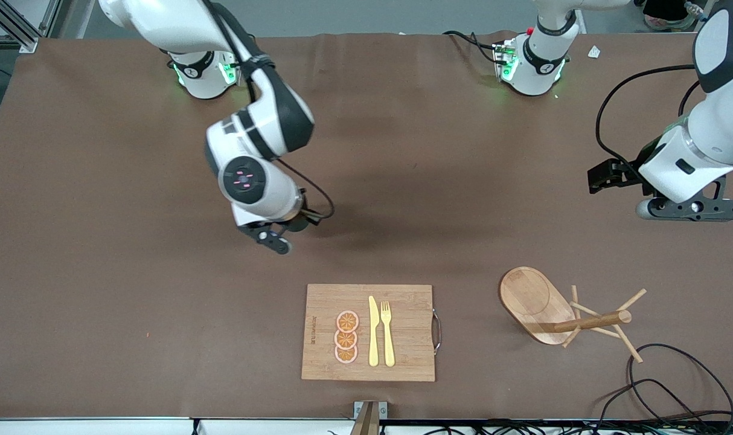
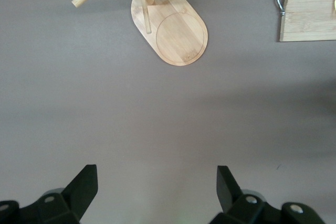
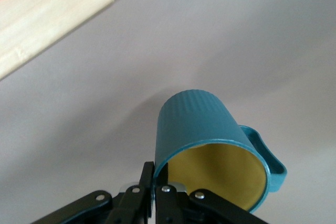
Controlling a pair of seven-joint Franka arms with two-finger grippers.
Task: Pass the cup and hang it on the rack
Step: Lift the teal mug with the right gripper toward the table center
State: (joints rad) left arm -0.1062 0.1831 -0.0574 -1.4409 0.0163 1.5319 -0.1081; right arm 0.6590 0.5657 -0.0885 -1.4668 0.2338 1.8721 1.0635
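The cutting board (image 1: 369,333) is taken as the landmark: three fruit slices (image 1: 346,337), a knife (image 1: 373,331) and a fork (image 1: 387,333) are laid on it side by side. The rack (image 1: 550,308) is set beside the board toward the left arm's end of the table, standing upright on the tabletop. The cup (image 3: 210,145) is held up in the right gripper (image 3: 155,182), over the table farther from the front camera than the board, and the left gripper (image 2: 157,182) is held over the table farther from the camera than the rack.
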